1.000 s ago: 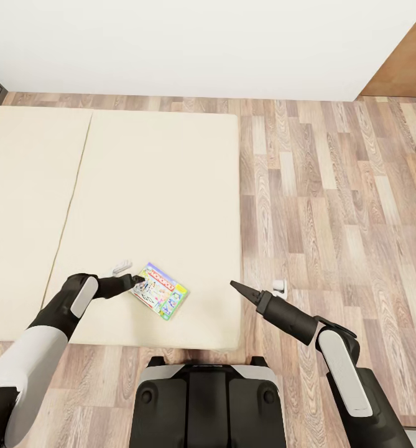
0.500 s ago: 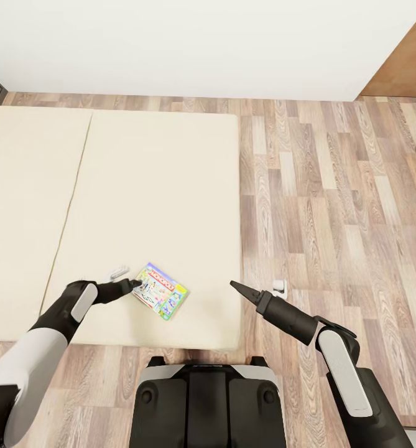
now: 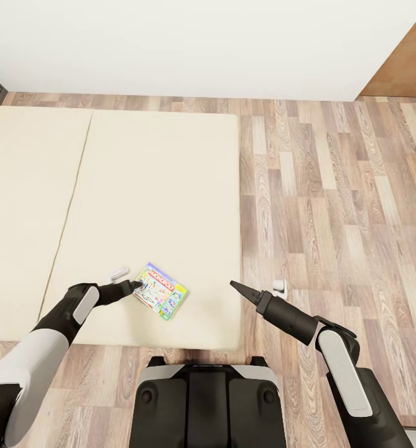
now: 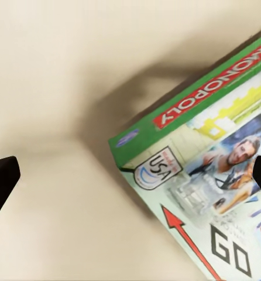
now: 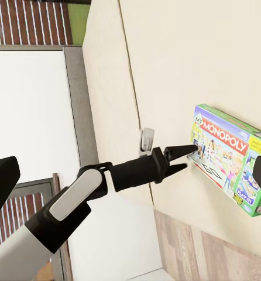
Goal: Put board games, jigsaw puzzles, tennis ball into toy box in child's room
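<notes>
A Monopoly box (image 3: 160,291) lies flat on the cream bed (image 3: 139,186), near the bed's front edge and turned at an angle to it. The left gripper (image 3: 135,285) sits at the box's near-left corner, its dark fingers spread; in the right wrist view one fingertip (image 5: 188,150) reaches the box edge while the other stops just short of it. In the left wrist view the box (image 4: 206,187) corner lies between the two fingertips (image 4: 2,178), which stand wide apart at the frame's edges, so the claw is released and grips nothing. The box lid shows a green border, a red "MONOPOLY" band and a "GO" arrow.

A small white object (image 3: 118,273) rests on the bed just beyond the left gripper, away from the box; its nature cannot be told. The right gripper (image 3: 234,285) hangs off the bed's right edge, over the wood floor (image 3: 332,186), well apart from the box. Its fingers come to a single point in the head view, but stand open and empty. A second small white object (image 3: 278,286) lies on the floor just beside that arm. The robot's dark base (image 3: 208,398) stands at the bed's front edge, below the box. A white wall (image 3: 201,43) rises behind the bed.
</notes>
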Robot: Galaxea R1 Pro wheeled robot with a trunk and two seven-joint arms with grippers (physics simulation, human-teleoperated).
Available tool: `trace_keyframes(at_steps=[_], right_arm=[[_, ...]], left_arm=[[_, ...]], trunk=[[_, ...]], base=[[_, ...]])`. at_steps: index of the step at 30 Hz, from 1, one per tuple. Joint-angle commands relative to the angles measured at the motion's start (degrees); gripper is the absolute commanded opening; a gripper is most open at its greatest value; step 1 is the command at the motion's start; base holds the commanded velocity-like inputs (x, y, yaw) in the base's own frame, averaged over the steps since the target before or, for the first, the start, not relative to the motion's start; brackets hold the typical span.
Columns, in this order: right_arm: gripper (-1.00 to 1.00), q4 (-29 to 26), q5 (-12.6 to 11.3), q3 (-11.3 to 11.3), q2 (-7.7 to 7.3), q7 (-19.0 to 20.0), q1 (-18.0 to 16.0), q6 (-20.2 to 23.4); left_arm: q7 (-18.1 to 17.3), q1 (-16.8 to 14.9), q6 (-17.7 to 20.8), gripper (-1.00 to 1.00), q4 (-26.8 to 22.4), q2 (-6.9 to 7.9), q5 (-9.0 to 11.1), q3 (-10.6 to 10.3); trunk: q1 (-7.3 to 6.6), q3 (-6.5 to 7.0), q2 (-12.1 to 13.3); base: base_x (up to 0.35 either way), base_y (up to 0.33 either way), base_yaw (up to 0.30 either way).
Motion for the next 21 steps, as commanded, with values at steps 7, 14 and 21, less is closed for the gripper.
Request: trace_keyframes(at_steps=[7, 14, 21], right_arm=[[1.0, 0.0, -0.1, 0.0, -0.01, 0.0, 0.0, 0.3], [1.0, 0.0, -0.1, 0.0, -0.01, 0.0, 0.0, 0.3], [1.0, 0.0, -0.1, 0.0, -0.01, 0.0, 0.0, 0.3]], left_arm=[[-3.8, 0.0, 0.0, 1.0, 0.0, -0.04, -0.2, -0.2], [-4.8, 0.0, -0.6, 1.0, 0.1, -0.04, -0.3, -0.2], [-4.9, 0.0, -0.8, 1.0, 0.1, -0.04, -0.3, -0.3]], trunk=[[0.03, -0.06, -0.1], [0.03, -0.06, -0.1], [0.03, -0.06, -0.1]], base=[[0.0, 0.0, 0.0], [0.0, 0.0, 0.0], [0.0, 0.0, 0.0]])
